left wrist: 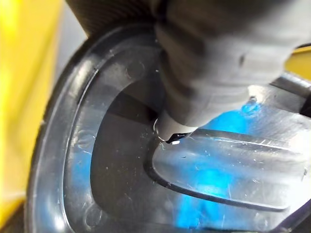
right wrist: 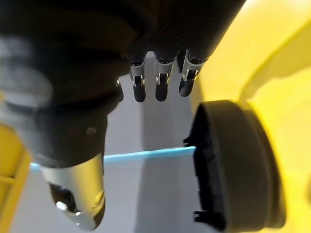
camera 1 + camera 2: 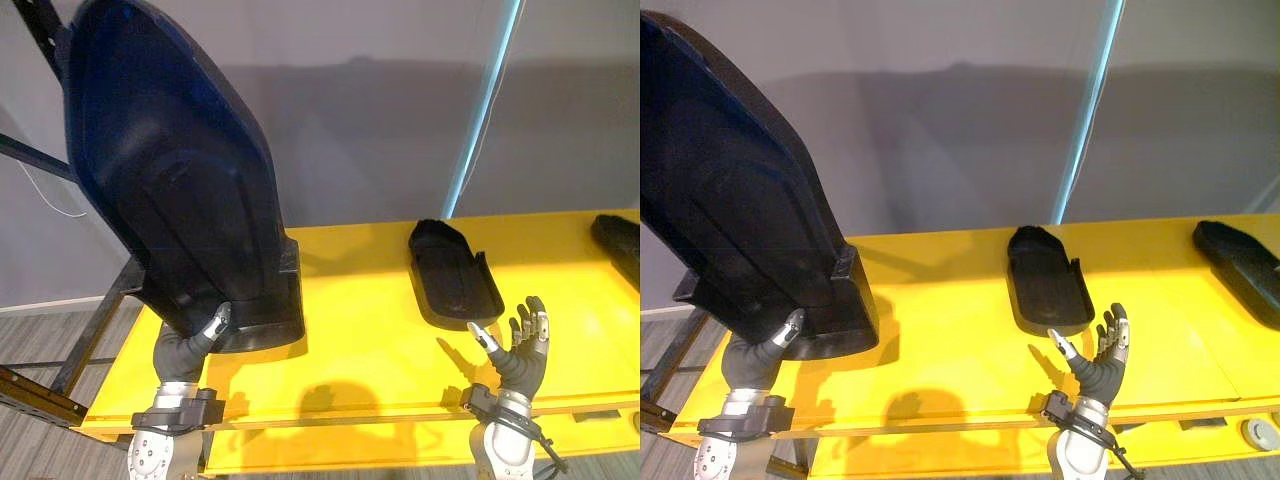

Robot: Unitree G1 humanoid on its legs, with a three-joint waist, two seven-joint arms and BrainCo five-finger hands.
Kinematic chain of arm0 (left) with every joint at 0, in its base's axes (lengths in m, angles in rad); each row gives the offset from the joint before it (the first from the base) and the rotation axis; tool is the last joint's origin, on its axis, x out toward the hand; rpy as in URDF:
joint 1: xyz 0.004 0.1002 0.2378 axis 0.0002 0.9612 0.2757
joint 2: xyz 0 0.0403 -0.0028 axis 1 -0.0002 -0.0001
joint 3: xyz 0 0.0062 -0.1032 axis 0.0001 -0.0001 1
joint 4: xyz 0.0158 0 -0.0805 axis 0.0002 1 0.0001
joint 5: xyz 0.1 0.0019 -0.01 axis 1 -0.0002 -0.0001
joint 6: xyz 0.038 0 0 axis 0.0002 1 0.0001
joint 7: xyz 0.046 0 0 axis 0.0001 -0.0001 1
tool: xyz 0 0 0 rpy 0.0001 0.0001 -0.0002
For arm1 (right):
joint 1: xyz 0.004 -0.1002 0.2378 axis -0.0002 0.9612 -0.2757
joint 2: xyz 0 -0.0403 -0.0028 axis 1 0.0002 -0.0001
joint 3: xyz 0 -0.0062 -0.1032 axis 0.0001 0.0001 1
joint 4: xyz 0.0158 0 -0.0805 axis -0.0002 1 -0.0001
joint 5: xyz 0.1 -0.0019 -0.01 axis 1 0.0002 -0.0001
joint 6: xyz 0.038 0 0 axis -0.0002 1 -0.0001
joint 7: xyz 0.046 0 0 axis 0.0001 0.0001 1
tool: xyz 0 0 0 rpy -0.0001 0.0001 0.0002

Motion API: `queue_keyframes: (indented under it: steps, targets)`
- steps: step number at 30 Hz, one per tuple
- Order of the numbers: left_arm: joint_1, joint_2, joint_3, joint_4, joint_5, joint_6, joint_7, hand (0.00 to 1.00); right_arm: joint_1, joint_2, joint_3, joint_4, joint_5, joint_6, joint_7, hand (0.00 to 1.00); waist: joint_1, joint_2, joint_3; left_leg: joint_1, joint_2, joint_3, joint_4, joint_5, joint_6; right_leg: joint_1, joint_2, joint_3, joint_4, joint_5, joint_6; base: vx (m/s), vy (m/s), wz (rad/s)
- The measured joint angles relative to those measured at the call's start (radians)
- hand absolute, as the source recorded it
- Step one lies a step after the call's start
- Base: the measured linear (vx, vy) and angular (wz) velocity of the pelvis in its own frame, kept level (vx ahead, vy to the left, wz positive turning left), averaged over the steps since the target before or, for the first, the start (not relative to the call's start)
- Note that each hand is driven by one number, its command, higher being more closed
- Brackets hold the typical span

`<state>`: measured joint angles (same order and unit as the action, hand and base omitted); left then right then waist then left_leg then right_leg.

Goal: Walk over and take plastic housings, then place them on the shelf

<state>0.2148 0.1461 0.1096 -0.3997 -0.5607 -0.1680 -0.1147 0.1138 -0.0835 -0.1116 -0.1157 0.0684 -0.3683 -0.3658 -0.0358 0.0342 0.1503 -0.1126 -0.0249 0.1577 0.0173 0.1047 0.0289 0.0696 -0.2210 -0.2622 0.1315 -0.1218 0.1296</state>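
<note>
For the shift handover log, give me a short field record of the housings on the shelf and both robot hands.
shelf: yellow
big housing: left end, tilted upright, lower end at shelf
middle housing: lying flat, centre
right housing: flat, far right
left robot hand: grips big housing's lower edge
right robot hand: open, empty, near middle housing

The plastic housings are black, the shelf bright yellow, the wall grey.
</note>
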Motion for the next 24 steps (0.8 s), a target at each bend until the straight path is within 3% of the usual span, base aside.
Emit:
queue_keyframes:
  steps: [3, 7, 11, 17, 24]
  targets:
    - [-0.006, -0.020, 0.004, 0.044, -0.080, 0.034, 0.011, 1.00, -0.012, -0.041, -0.019, -0.061, 0.003, 0.000, 0.033, 0.00, -0.009, 0.012, 0.006, 0.008, 0.023, 0.003, -0.063, 0.043, -0.018, -0.025, 0.024, 0.006, 0.000, 0.003, -0.007, -0.01, -0.103, -0.08]
    - [-0.061, -0.027, 0.018, 0.199, -0.131, 0.125, 0.070, 1.00, -0.050, -0.068, -0.032, -0.071, 0.008, 0.001, 0.077, 0.00, -0.026, 0.036, 0.036, 0.014, 0.041, 0.019, -0.103, 0.070, -0.025, -0.059, 0.046, 0.032, 0.006, 0.008, -0.018, -0.04, -0.052, -0.14]
    - [-0.113, -0.012, 0.070, 0.313, -0.146, 0.154, 0.119, 1.00, -0.054, -0.085, -0.026, -0.101, 0.027, 0.017, 0.117, 0.00, -0.045, 0.052, 0.071, -0.012, 0.048, 0.049, -0.103, 0.071, -0.023, -0.111, 0.049, 0.067, 0.033, 0.009, -0.020, -0.06, -0.006, -0.25]
    - [-0.249, 0.155, 0.134, 0.441, -0.134, 0.195, 0.109, 1.00, -0.041, -0.137, -0.020, -0.108, 0.044, 0.035, 0.184, 0.00, -0.058, 0.072, 0.111, -0.019, 0.049, 0.072, -0.103, 0.075, -0.023, -0.143, 0.046, 0.092, 0.055, 0.010, -0.020, -0.03, 0.000, -0.12]
    - [-0.351, 0.334, 0.184, 0.671, -0.141, 0.261, 0.015, 1.00, -0.026, -0.197, 0.024, -0.112, 0.045, 0.042, 0.250, 0.00, -0.069, 0.101, 0.130, -0.006, 0.051, 0.100, -0.103, 0.071, -0.029, -0.162, 0.041, 0.122, 0.071, 0.006, -0.017, -0.03, 0.005, -0.13]
